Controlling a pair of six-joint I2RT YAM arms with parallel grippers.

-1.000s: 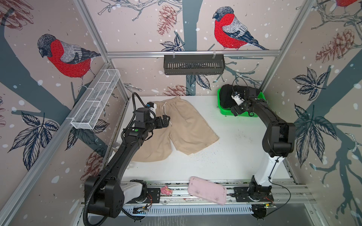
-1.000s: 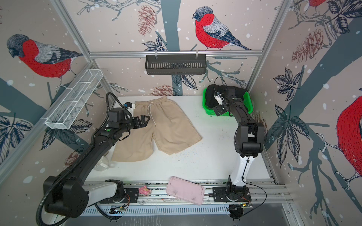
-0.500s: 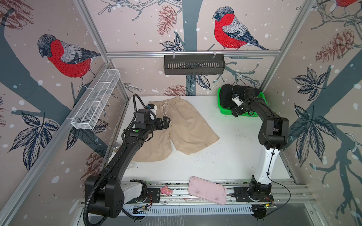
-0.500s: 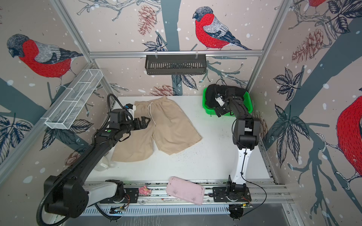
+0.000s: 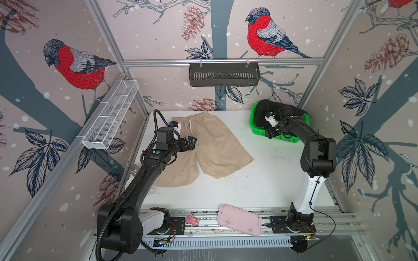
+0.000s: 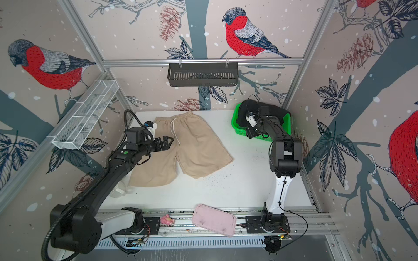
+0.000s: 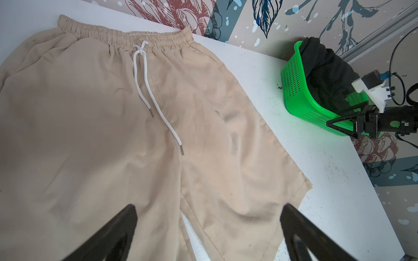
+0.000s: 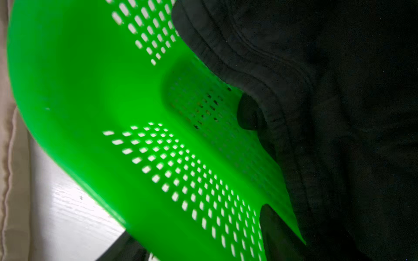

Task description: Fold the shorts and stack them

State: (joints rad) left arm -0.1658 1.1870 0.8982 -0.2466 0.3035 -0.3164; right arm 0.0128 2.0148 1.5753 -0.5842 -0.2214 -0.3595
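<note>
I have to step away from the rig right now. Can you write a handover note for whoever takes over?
Left gripper: open, above the beige shorts, holding nothing.
Right gripper: at the green basket, close to the black shorts; I cannot tell whether it grips anything.
Beige shorts: spread flat on the table, unfolded.
Black shorts: bunched in the basket.
Done: no fold, no stack.
Left: get the black pair out, fold both, stack them.
</note>
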